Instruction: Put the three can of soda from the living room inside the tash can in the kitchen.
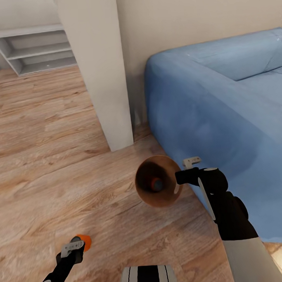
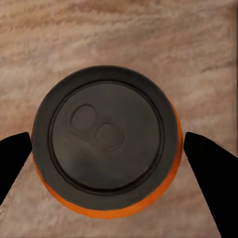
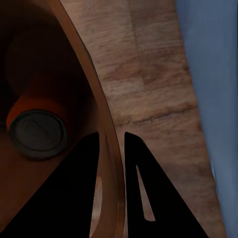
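Observation:
My left gripper (image 1: 77, 244) is shut on an orange can of soda (image 1: 85, 241) low over the wood floor. In the left wrist view that can of soda (image 2: 106, 144) shows its dark top, with a black finger (image 2: 15, 153) pressed to each side. My right gripper (image 1: 181, 177) is shut on the rim of the copper-brown tash can (image 1: 147, 170), which hangs tilted with its mouth toward the camera. In the right wrist view the gripper (image 3: 111, 141) straddles the tash can wall (image 3: 87, 69), and another orange can of soda (image 3: 37, 130) lies inside.
A blue sofa (image 1: 221, 95) fills the right side, close to my right arm. A white wall column (image 1: 100, 68) stands ahead, and grey shelves (image 1: 37, 49) sit at the far left. Wood floor (image 1: 45, 133) stretches left and ahead. My base (image 1: 148, 277) shows at the bottom.

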Robot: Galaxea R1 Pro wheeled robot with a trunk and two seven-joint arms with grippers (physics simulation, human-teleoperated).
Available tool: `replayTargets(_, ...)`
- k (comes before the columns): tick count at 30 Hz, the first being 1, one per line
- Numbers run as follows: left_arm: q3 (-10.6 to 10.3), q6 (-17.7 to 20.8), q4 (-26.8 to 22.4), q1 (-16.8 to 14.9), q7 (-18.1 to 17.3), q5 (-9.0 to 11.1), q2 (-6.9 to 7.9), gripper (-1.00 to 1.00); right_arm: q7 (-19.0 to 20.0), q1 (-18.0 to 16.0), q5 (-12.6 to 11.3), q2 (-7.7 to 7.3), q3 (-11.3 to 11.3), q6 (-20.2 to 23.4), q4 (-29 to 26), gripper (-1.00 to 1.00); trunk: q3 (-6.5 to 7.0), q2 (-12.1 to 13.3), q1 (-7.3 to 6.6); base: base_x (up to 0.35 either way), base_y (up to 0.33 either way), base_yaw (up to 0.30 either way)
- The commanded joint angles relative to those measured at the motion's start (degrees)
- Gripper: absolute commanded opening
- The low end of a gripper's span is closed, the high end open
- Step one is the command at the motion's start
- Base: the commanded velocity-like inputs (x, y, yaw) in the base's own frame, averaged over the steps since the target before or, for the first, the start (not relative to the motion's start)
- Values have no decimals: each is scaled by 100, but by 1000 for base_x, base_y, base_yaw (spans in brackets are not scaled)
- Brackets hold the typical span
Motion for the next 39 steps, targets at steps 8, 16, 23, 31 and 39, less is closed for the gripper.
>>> replayTargets(8, -3, 8, 0, -2, -1, -8, -3, -100, 18, 9, -127, 1, 65, 14, -2, -100, 178, 11, -21, 0, 0, 0)
replayTargets(16, -3, 9, -4, -2, -6, -8, 3, -100, 18, 18, -128, 1, 75, 14, 3, -100, 356, 21, -41, 0, 0, 0)
replayTargets(23, -4, 21, -54, 0, -12, 13, 8, -100, 18, 18, -146, 7, 80, 14, 35, -100, 511, 31, -59, 0, 0, 0)
replayTargets(31, 14, 799, -1506, 42, -292, 67, 46, -100, 18, 19, -158, 137, 118, 14, 53, -100, 688, 41, -80, 0, 0, 0)
replayTargets(39, 51, 3443, -5365, 172, -1247, 108, 9, -100, 24, 8, -164, 359, 385, 14, 830, -100, 865, 52, -101, 0, 0, 0)
